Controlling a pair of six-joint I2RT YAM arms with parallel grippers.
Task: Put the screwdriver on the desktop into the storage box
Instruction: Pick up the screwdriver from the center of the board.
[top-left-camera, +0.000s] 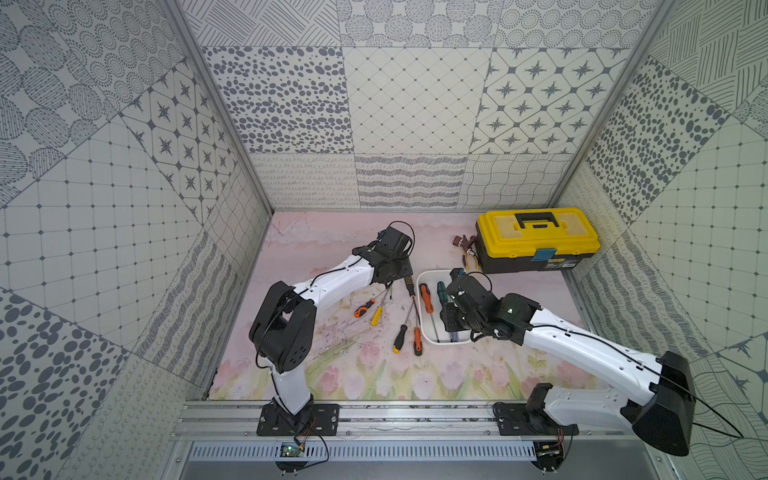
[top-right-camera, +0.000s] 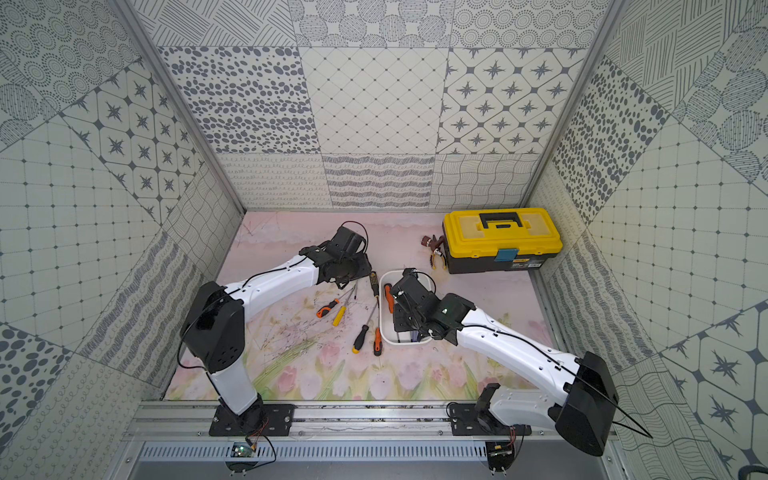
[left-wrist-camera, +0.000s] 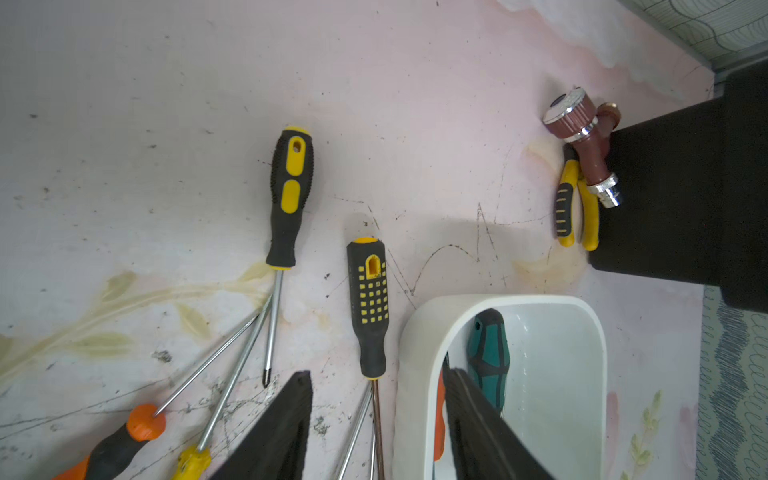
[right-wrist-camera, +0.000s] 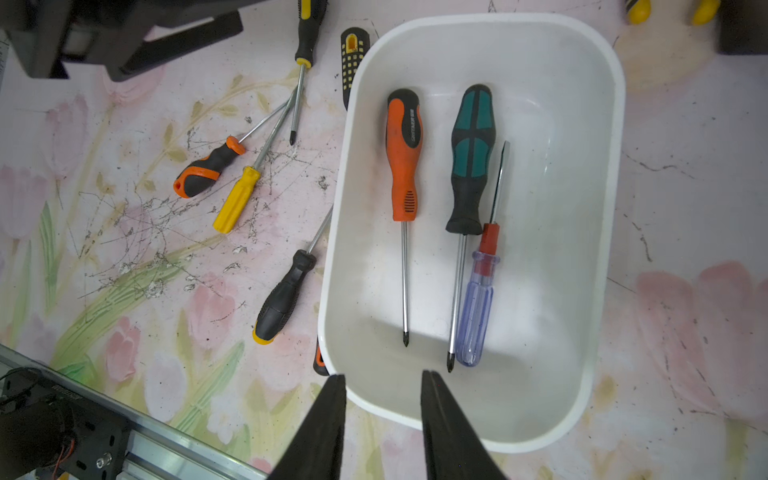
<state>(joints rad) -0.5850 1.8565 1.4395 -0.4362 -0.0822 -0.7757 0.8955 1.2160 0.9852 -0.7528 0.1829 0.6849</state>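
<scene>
The white storage box (top-left-camera: 424, 328) (right-wrist-camera: 611, 208) stands on the tulip-printed desktop (top-left-camera: 332, 374). In it lie an orange screwdriver (right-wrist-camera: 404, 166), a green one (right-wrist-camera: 471, 158) and a clear blue one (right-wrist-camera: 478, 307). Several screwdrivers lie on the desktop left of the box, among them a yellow one (top-left-camera: 377, 314) and a black one with yellow dots (left-wrist-camera: 370, 307) against the box's wall. My left gripper (left-wrist-camera: 378, 372) (top-left-camera: 395, 280) hangs open and empty over that dotted screwdriver's shaft and the box's rim. My right gripper (right-wrist-camera: 383, 374) (top-left-camera: 451, 328) is open and empty above the box's near rim.
A yellow-lidded black toolbox (top-left-camera: 536, 232) stands at the back right. Yellow pliers (left-wrist-camera: 577, 208) and a maroon hose nozzle (left-wrist-camera: 577, 129) lie against its left side. Patterned walls close in three sides, and a metal rail (top-left-camera: 415, 415) runs along the front.
</scene>
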